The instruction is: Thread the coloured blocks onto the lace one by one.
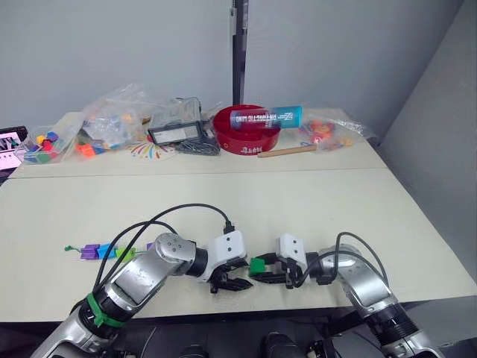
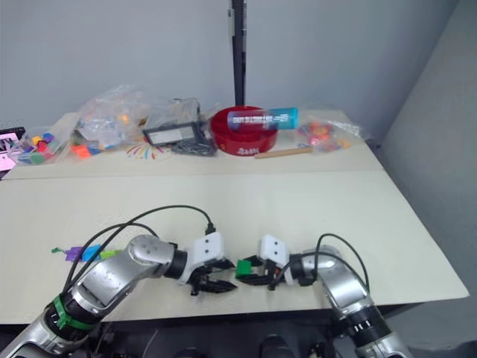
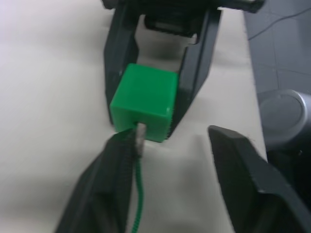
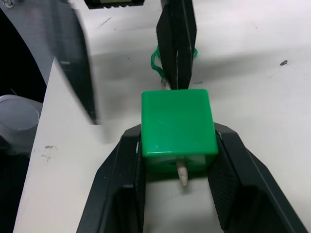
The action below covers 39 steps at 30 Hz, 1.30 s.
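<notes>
Counter (image 1: 313,201): your right pincer (image 4: 177,167) pinches the green block (image 4: 178,127); lace (image 3: 137,194) tip through it, left pincer (image 3: 187,160) spread, clutter beyond.

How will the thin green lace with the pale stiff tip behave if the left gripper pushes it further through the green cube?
The pale tip already pokes out of the green plastic cube, so it probably pushes straight. The thin green lace behind it curls loosely, so it likely buckles if pushed. The right gripper clamps the cube, which should stay put.

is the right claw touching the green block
Touching. The right wrist view shows the right claw with both fingers pressed against the green block.
</notes>
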{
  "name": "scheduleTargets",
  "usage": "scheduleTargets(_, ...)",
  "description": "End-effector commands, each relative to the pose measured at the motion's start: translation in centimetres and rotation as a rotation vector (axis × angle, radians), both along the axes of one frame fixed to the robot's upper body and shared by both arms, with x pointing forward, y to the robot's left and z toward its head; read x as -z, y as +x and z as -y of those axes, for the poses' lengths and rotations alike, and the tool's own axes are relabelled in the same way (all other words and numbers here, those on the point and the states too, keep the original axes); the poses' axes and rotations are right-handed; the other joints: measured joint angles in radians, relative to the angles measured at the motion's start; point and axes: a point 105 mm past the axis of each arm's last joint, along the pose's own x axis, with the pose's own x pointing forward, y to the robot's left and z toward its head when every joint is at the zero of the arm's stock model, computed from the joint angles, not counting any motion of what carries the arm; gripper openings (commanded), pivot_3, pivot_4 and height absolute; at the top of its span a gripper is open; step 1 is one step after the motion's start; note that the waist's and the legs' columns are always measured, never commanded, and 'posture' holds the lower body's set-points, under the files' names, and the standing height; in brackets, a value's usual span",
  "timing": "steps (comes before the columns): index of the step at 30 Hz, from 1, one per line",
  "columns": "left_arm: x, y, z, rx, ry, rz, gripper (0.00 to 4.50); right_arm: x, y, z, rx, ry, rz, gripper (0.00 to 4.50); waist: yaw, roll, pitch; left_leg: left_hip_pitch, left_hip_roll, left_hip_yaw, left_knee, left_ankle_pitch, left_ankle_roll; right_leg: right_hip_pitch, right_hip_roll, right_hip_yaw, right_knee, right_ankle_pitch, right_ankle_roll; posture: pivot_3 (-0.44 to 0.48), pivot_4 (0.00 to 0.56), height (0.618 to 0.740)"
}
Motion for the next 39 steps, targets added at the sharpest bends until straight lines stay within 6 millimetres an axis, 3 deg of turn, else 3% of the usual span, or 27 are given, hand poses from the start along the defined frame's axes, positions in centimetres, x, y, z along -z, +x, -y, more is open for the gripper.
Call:
scheduleTargets(1,-1.9,-0.7,-0.3,0.075,-0.041,0.060,3.61,0.7,0.4,-0.4,0.032,-0.021,-0.003,1.19,-0.001,0.000,0.000,0.000,0.000,0.000,0.000,0.000,0.000,0.000,0.000,0.000,0.000,0.000,0.000,0.000,0.150,0.731)
scheduleTargets(9,-1.7,0.4,-3.8,0.018,-0.019,0.059,3.61,0.9,0.3,-0.3,0.030,-0.029,-0.003,1.19,0.002,0.000,0.000,0.000,0.000,0.001,-0.001,0.000,0.000,-0.001,0.000,0.000,-0.001,-0.001,0.000,0.000,0.150,0.731)
scheduleTargets(19,-0.1,1.4,-3.8,-0.011,-0.047,0.038,3.61,0.8,0.4,-0.2,0.036,-0.032,0.001,1.19,0.002,0.000,0.000,0.000,0.000,0.001,-0.001,0.000,0.000,-0.001,0.000,0.000,-0.001,-0.001,-0.001,0.000,0.150,0.731)
scheduleTargets(22,-0.1,1.3,-3.6,-0.006,-0.055,0.036,2.84,0.8,0.5,-0.2,0.039,-0.033,0.001,1.19,0.003,0.000,0.000,0.000,0.000,0.001,-0.001,0.000,0.000,-0.001,0.000,0.000,-0.001,-0.001,-0.001,0.000,0.150,0.731)
scheduleTargets(26,-0.3,1.3,-3.2,-0.004,-0.078,0.034,1.57,0.8,0.4,0.0,0.046,-0.035,-0.001,1.19,0.003,0.000,0.000,0.000,0.000,0.001,-0.002,0.000,0.000,-0.001,0.000,0.000,-0.001,-0.001,-0.001,0.000,0.150,0.731)
scheduleTargets(27,-0.3,1.3,-3.1,-0.004,-0.080,0.036,0.99,0.8,0.4,0.0,0.047,-0.035,-0.002,1.19,0.003,0.000,0.000,0.000,0.000,0.001,-0.002,0.000,0.000,-0.001,0.000,0.000,-0.001,-0.001,-0.001,0.000,0.150,0.731)
scheduleTargets(30,-0.3,1.5,-3.1,-0.013,-0.076,0.046,0.14,0.8,0.3,0.0,0.048,-0.034,-0.003,1.19,0.003,0.000,0.000,0.000,0.000,0.001,-0.002,0.000,0.000,-0.001,0.000,0.000,-0.001,-0.001,-0.001,0.000,0.150,0.731)
scheduleTargets(39,0.0,1.8,-2.2,-0.010,-0.062,0.064,0.03,0.7,0.3,-0.3,0.040,-0.039,0.010,1.19,0.003,0.000,0.000,0.000,0.000,0.001,-0.002,0.000,0.000,-0.001,0.000,0.000,-0.001,-0.001,0.000,0.000,0.150,0.731)
